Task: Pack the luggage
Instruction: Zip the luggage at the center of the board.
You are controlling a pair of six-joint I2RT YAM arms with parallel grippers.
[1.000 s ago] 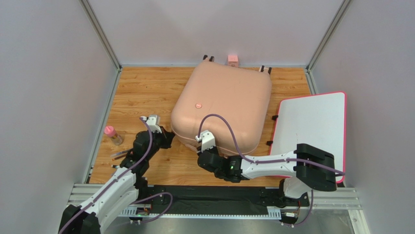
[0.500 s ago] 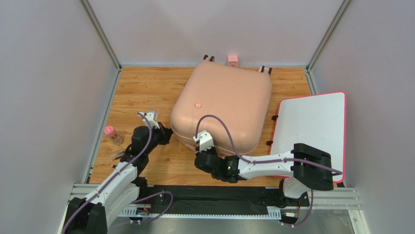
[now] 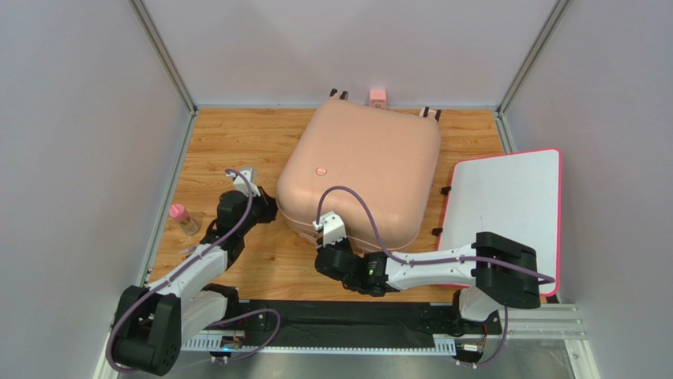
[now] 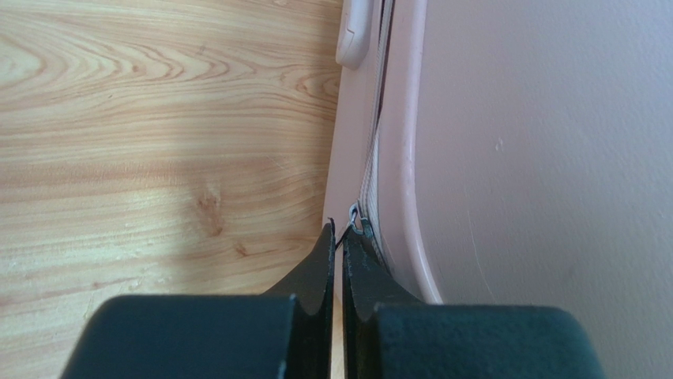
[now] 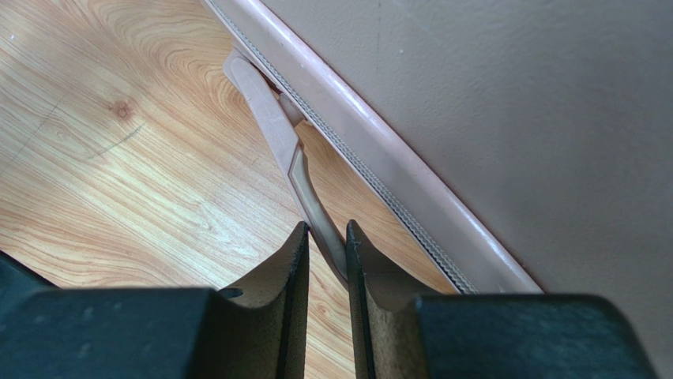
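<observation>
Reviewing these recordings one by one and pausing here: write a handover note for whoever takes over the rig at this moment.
Left pincer: shut on the small metal zip pull at the left side seam of the large pale pink hard-shell suitcase.
Right pincer: shut on the suitcase's pink side handle at its near edge.
Done: the suitcase lies lid down on the wooden table.
Left: run the zip round; the seam ahead of the pull looks fastened.
</observation>
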